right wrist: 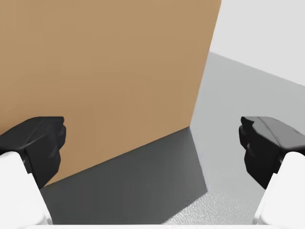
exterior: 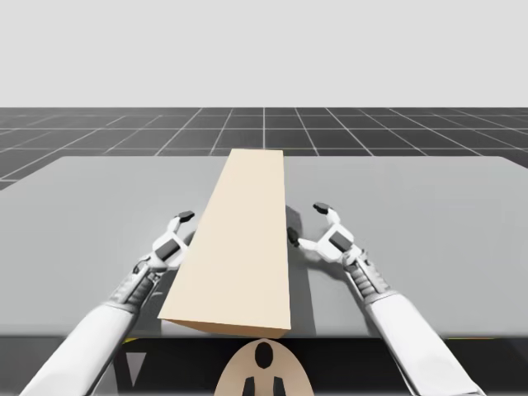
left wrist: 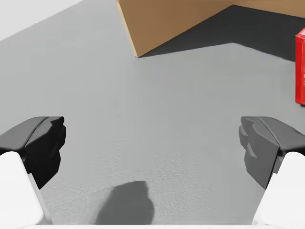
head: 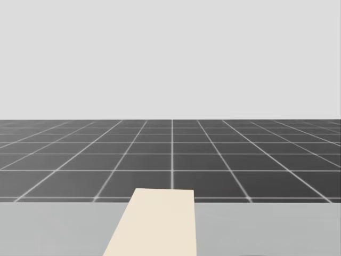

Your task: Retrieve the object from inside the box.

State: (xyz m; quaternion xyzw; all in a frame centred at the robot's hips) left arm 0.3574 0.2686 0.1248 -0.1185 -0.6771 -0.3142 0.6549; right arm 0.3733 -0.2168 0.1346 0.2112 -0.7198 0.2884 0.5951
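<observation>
Box (exterior: 239, 239) | left gripper (exterior: 185, 228), right gripper (exterior: 307, 223): both wide open, flanking it | red object (left wrist: 300, 67) ahead of left gripper, off-centre | advice: centre left gripper on it before closing.

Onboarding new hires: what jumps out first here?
A long tan cardboard box runs down the middle of the grey table, with my open left gripper and open right gripper flanking it. In the left wrist view, a red object sits ahead of the gripper, by the box's shadow.

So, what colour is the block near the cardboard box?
It is a red block; best in the left wrist view.
</observation>
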